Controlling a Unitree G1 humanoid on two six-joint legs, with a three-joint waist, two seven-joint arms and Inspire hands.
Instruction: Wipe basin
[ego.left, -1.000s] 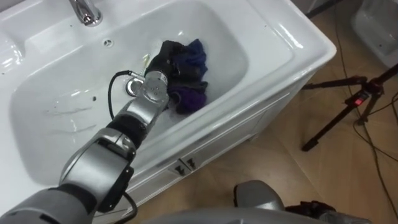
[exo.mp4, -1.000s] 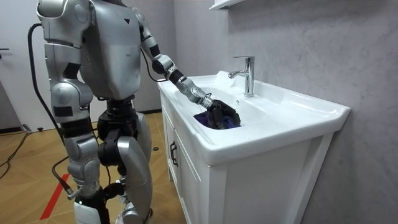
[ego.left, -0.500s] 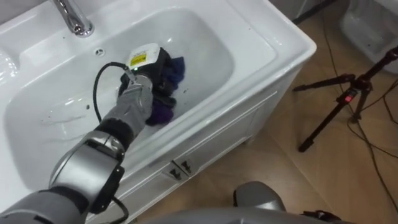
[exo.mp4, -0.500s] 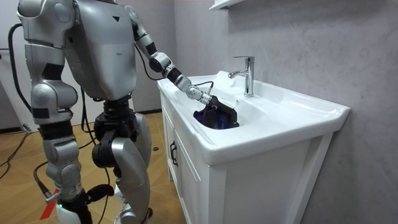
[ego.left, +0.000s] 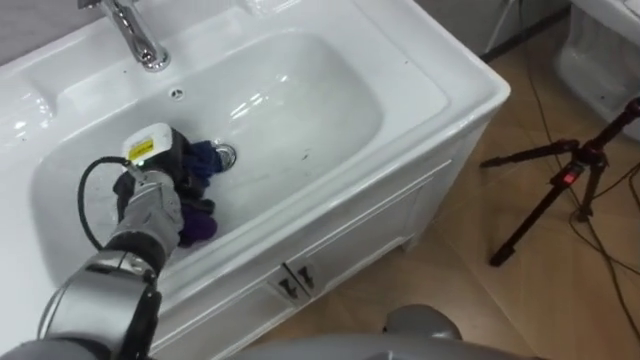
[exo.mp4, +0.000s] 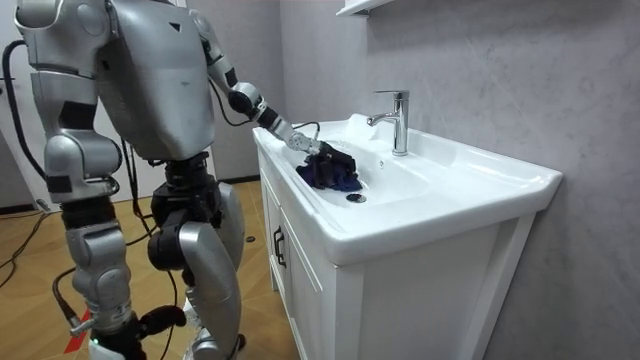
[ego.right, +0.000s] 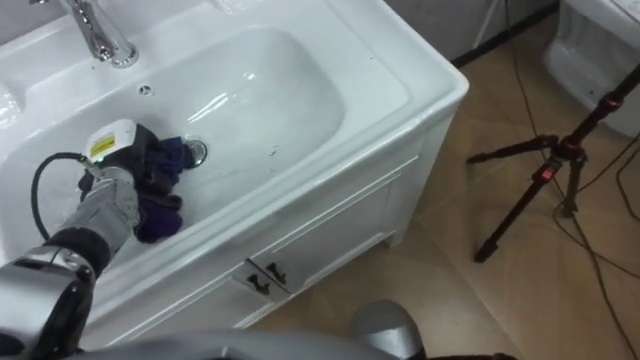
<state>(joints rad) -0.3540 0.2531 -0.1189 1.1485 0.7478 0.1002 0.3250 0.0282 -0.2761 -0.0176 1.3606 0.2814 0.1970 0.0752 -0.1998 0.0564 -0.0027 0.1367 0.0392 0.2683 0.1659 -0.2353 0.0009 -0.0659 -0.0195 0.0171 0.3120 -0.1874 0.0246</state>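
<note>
A white bathroom basin (ego.left: 330, 110) sat in a white cabinet (ego.left: 340, 235) with two small dark handles on its front, over a wooden floor (ego.left: 480, 300). In the room view a grey wall stood behind it. The basin's round metal drain (ego.left: 225, 155) serves as the landmark here.

Beyond the drain, on the back rim, stood a chrome faucet (ego.left: 135, 40). A small overflow hole (ego.left: 177, 93) lay between the drain and the faucet. Far to the right of the drain, down on the floor, stood a black tripod (ego.left: 560, 185) with a small red light.

Just left of the drain, touching its edge, lay a bunched dark blue and purple cloth (ego.left: 198, 222) on the basin's floor. The robot's left hand (ego.left: 170, 168) rested on top of the cloth, its dark fingers curled into the bundle and gripping it. The silver left forearm ran from the hand toward the near rim, left of the drain.

In the room view the robot stood upright in front of the cabinet, on the room view's left of the drain, with its left arm stretched out over the rim into the basin. Its right hand (exo.mp4: 90, 207) hung by its hip, well away from the drain; whether it was open or closed could not be told.
</note>
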